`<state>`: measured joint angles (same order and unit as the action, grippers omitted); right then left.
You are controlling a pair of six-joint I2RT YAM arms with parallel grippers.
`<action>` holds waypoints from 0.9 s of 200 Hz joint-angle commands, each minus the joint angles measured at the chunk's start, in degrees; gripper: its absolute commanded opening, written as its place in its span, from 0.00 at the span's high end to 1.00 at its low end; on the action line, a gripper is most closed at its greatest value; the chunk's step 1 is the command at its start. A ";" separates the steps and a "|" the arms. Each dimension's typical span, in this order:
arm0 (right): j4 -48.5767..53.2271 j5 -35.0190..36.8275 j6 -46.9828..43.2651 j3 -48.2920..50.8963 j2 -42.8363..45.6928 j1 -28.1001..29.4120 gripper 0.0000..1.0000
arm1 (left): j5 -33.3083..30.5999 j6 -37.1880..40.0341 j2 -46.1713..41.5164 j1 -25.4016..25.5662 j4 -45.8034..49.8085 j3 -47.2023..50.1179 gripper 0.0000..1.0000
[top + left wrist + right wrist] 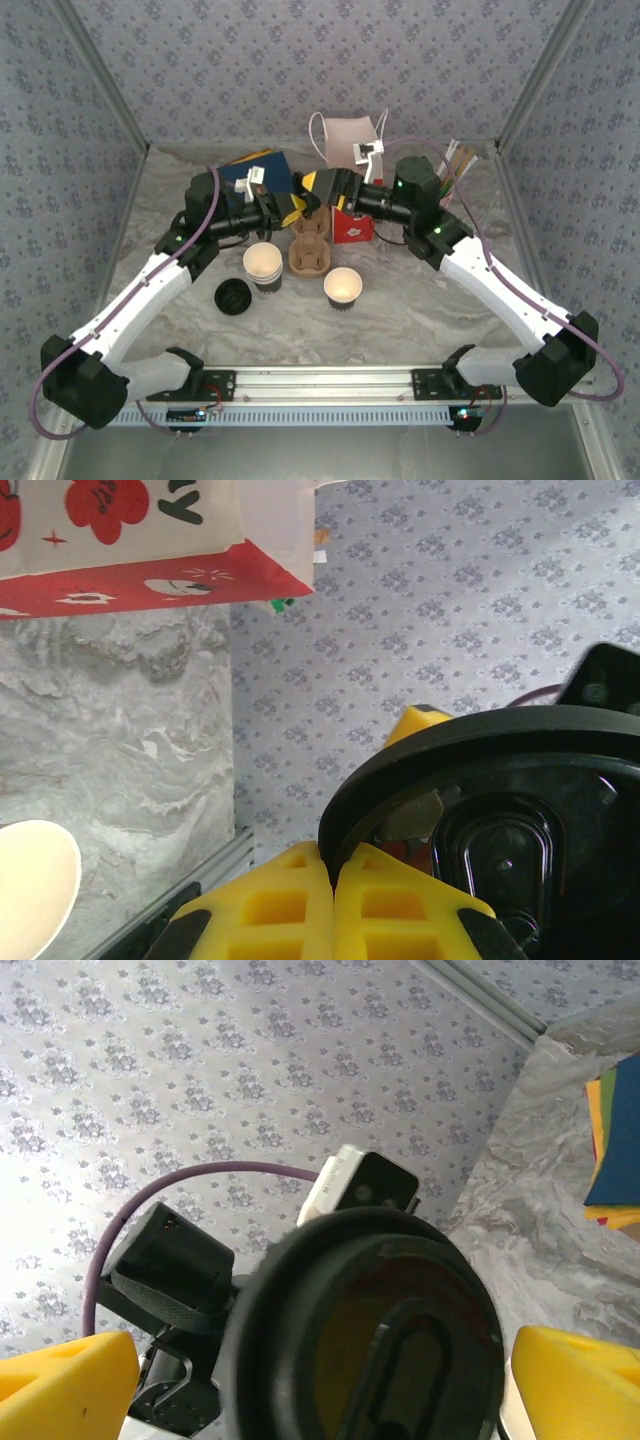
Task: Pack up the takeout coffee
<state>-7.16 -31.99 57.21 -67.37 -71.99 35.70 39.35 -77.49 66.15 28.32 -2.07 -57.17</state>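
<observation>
The lidding step looks to be in hand, with no coffee packed yet: directly above the cardboard carrier point(309, 243) the left gripper point(333, 880) is clenched on the rim of the black lid point(500, 780), its yellow fingers point(280, 905) pinching the edge from below. The right gripper point(320, 1380) faces it there, released wide, with 1 yellow finger on either side of the same lid point(365, 1330) and neither seeming to touch it. This reads as a hand-over or a re-grip in mid-air. The next move probably calls for the right jaws to close squarely across the lid before the left lets go, then for the lid to be carried level down onto a cup. The lid is round and glossy, with a raised rim and an oval recess. Lidless cups stand on the table: a nested stack point(262, 264) just left of the carrier and a single cup point(342, 286) just in front of it, both cream inside with dark lower walls. Which one takes this lid I cannot tell.
</observation>
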 commanded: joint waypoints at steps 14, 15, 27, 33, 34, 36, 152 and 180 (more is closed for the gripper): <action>-9.84 -2.73 9.24 5.37 2.65 -2.94 0.06 | 1.85 -2.35 0.70 0.51 -7.15 -2.37 1.00; -10.13 -2.77 9.54 5.44 2.69 -2.97 0.06 | 1.86 -2.37 0.72 0.60 -7.20 -2.40 1.00; -12.87 -3.58 11.80 6.71 2.62 -3.38 0.07 | 1.85 -2.40 1.11 0.95 -7.19 -2.64 1.00; -14.15 -3.90 12.88 7.27 2.51 -3.52 0.08 | 1.79 -2.40 1.21 1.08 -7.08 -2.73 1.00; -14.39 -3.93 13.08 7.31 2.49 -3.53 0.08 | 1.79 -2.40 1.19 1.11 -7.12 -2.75 1.00; -14.84 -4.06 13.49 7.60 2.47 -3.56 0.08 | 1.85 -2.35 1.27 1.12 -7.15 -2.77 1.00; -26.10 -7.06 23.38 11.87 1.91 -4.72 0.09 | 3.88 -4.57 5.22 3.19 -14.51 -4.01 1.00; -25.98 -7.55 23.65 12.31 1.89 -4.88 0.09 | 4.10 -4.44 5.64 3.18 -15.12 -4.32 1.00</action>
<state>-32.53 -37.50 80.09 -55.94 -70.89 30.74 41.78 -81.62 71.81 30.89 -12.23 -58.78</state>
